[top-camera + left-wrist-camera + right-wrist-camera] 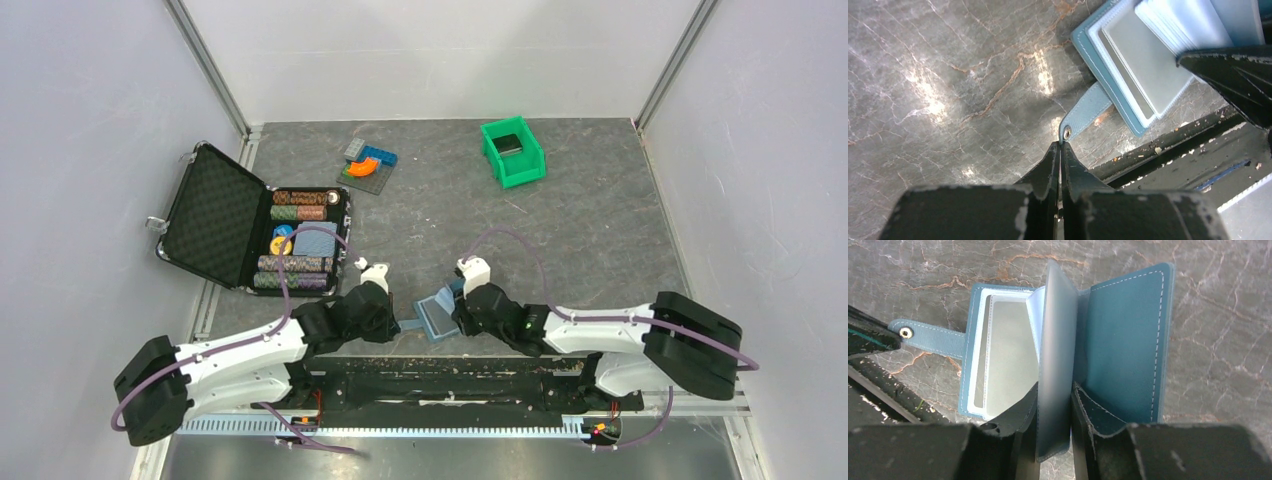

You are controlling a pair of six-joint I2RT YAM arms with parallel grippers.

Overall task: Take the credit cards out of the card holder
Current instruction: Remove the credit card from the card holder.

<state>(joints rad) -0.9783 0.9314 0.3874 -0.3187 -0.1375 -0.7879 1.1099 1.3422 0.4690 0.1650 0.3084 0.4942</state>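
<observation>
The teal-blue card holder point(437, 318) lies open on the table between my two grippers. My left gripper point(1060, 145) is shut, its tips pinching the end of the holder's snap strap point(1087, 111). My right gripper point(1054, 395) is part open around the holder's upright middle leaf point(1055, 340). The left half carries clear sleeves with a flat grey card point(1008, 355) showing behind them. The right half is a plain blue inner face point(1125, 340). In the top view the left gripper point(400, 322) and right gripper point(458, 312) flank the holder.
A black foam-lined case point(215, 215) with poker chips point(300, 205) stands open at the left. A green bin point(512, 152) holding a dark flat item sits at the back right. Coloured blocks point(368, 162) lie at the back centre. The black base rail point(440, 375) runs just in front of the holder.
</observation>
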